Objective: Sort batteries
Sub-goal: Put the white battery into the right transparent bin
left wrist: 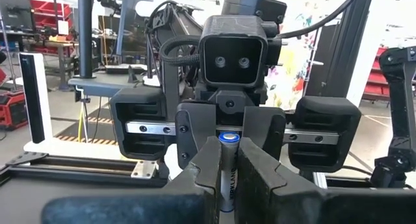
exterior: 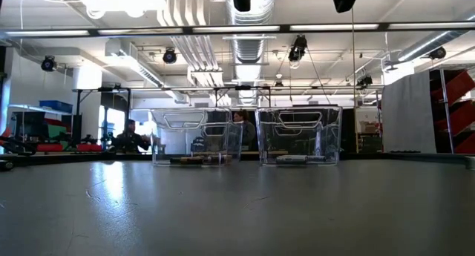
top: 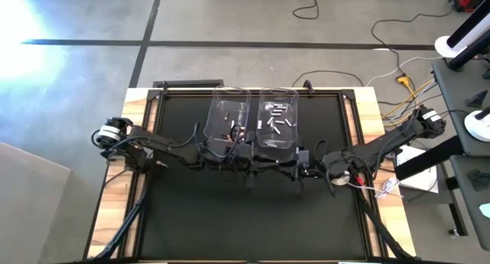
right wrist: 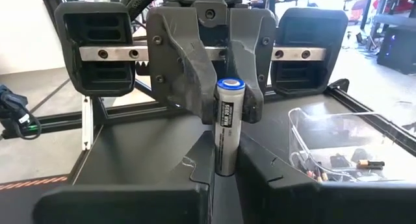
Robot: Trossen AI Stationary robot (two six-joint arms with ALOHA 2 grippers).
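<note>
Right wrist view: battery (right wrist: 229,128) is a silvery-white cylinder with a blue ring at the top end and a dark printed label down its side. It stands upright between both my grippers, mid-table just in front of the two clear bins. My right gripper (right wrist: 221,175) is clamped on its lower end; my left gripper (left wrist: 223,160) pinches the same battery (left wrist: 227,169) from the opposite side. Left bin (top: 230,118) holds dark batteries, right bin (top: 279,117) holds silvery ones (top: 280,122).
</note>
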